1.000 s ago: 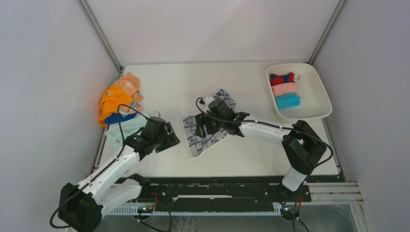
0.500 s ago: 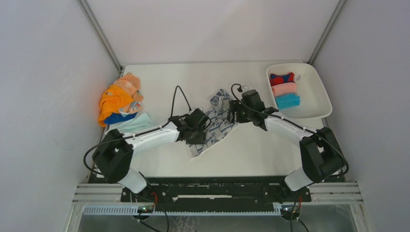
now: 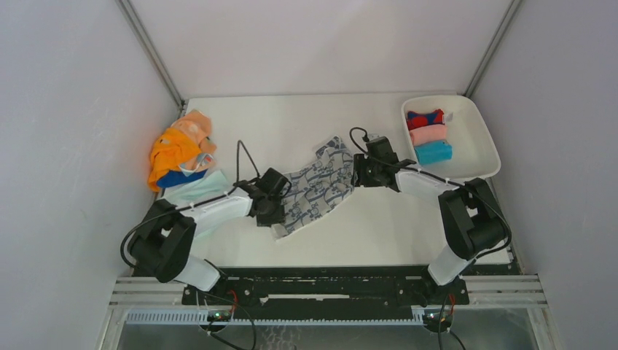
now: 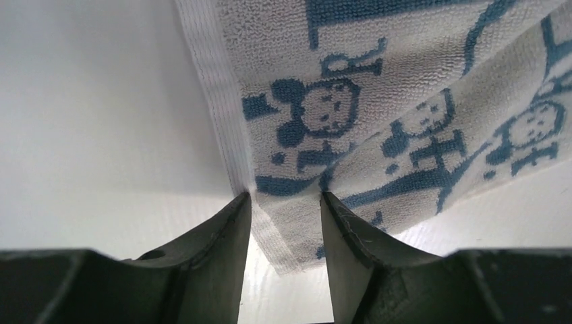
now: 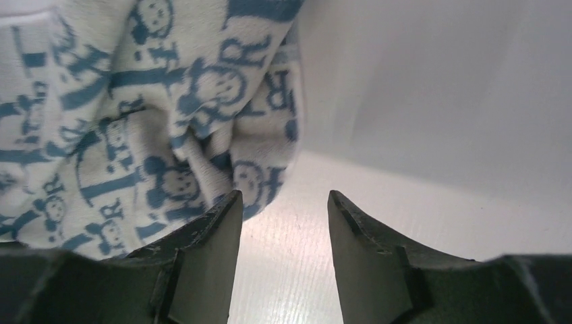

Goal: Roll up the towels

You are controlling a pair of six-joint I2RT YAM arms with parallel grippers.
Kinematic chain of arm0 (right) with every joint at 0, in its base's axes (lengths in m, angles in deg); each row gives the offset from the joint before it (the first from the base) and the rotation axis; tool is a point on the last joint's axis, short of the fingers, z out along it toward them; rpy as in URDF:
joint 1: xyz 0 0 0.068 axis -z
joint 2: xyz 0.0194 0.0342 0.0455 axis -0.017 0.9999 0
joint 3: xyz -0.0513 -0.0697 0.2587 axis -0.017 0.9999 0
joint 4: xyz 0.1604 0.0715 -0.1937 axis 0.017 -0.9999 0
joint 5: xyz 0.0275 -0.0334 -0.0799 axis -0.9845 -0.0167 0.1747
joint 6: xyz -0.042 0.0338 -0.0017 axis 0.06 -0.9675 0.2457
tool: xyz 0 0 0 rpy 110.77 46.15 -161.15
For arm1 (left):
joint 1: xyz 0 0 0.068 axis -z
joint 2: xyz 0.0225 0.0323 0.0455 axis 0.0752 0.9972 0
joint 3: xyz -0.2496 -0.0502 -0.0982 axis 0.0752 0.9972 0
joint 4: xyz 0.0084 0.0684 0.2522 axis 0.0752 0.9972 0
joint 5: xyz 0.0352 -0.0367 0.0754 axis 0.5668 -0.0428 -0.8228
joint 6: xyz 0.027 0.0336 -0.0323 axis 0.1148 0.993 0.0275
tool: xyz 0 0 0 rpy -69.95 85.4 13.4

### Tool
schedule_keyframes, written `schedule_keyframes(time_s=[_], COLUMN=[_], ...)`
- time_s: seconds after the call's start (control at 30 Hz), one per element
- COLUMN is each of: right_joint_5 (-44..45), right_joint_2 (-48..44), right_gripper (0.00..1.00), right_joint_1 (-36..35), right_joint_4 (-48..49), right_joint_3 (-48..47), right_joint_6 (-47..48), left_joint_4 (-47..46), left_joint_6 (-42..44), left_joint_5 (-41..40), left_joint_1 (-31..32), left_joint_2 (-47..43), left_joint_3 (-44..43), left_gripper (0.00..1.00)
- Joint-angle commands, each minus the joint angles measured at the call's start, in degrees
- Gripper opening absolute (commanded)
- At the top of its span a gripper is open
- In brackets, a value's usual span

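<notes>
A white towel with a blue print (image 3: 317,186) lies crumpled and partly spread at the table's middle. My left gripper (image 3: 273,213) is at its near left corner. In the left wrist view the jaws (image 4: 285,199) stand open, and the towel's corner (image 4: 378,101) lies on the table between the fingertips. My right gripper (image 3: 357,172) is at the towel's far right edge. In the right wrist view it (image 5: 283,196) is open with bare table between the fingers, and the towel (image 5: 135,121) lies just left of the left finger.
A white tray (image 3: 477,117) at the back right holds three rolled towels: red-blue (image 3: 425,118), pink (image 3: 428,134) and blue (image 3: 433,152). A pile of orange and blue towels (image 3: 178,149) and a pale green one (image 3: 193,188) lie by the left wall.
The left arm came down to the towel's near left corner. The right gripper moved from the towel's middle to its far right edge. The towel lies more spread out.
</notes>
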Motion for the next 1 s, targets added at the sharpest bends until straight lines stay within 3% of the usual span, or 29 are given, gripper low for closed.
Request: schedule_keyframes(time_s=[0.0,0.7,0.77,0.93,0.97], right_joint_5=[2.06,9.88,11.69,19.07,21.00], right_joint_2=[2.00,20.00,21.63,23.42,22.79], right_gripper=[0.48,0.43,0.36,0.00,0.00], right_joint_1=[-0.01,-6.34,-7.04,-7.23,-7.14], right_joint_4=[0.42,-7.76,-9.68,-15.10,-16.49], right_joint_3=[-4.20,-21.01,-22.86,-26.19,-26.27], right_joint_6=[-0.32,4.70,5.18,5.25,5.13], left_joint_4=[1.75,1.69,1.59,1.21,1.10], left_joint_6=[0.11,-0.12,-0.12,-0.18,-0.21], left_joint_5=[-0.36,-1.06,-1.06,-0.93,-0.80], left_joint_1=[-4.80,-9.24,-9.24,-9.24,-9.24], left_joint_2=[-3.16,-6.89,-6.94,-6.92,-6.81], left_joint_3=[7.25,11.54,11.65,11.91,11.93], left_gripper=[0.49,0.52,0.52,0.52,0.52])
